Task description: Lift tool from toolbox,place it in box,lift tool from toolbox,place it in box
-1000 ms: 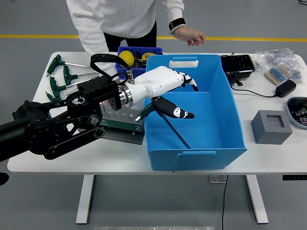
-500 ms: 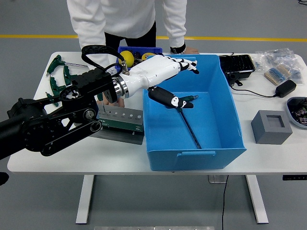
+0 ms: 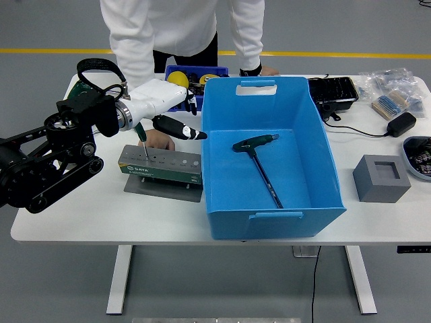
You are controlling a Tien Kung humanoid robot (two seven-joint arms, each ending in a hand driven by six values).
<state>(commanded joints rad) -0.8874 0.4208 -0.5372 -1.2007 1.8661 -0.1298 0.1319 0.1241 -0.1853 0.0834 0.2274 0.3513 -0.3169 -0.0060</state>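
Note:
A green-handled T-wrench (image 3: 260, 162) lies loose on the floor of the big blue box (image 3: 323, 168), with nothing touching it. My left hand (image 3: 196, 118) hovers just left of the box's left wall, above the green tool stand (image 3: 161, 168). The hand is open, its fingers (image 3: 191, 102) spread and holding nothing. One more green-handled tool (image 3: 141, 136) stands upright in the stand's left end, under my wrist. A person's hand (image 3: 159, 140) rests on the table right behind the stand. My right arm is out of sight.
A small blue bin (image 3: 214, 70) with a yellow ball (image 3: 178, 81) sits behind my hand. The person's other hand (image 3: 260, 69) rests behind the box. To the right are a black tray (image 3: 333, 91), a black adapter (image 3: 403, 123) with its cable, and a grey block (image 3: 380, 177).
My left hand let the T-wrench go inside the blue box and drew back left out of it, over the tool stand. The wrench now lies on the box floor.

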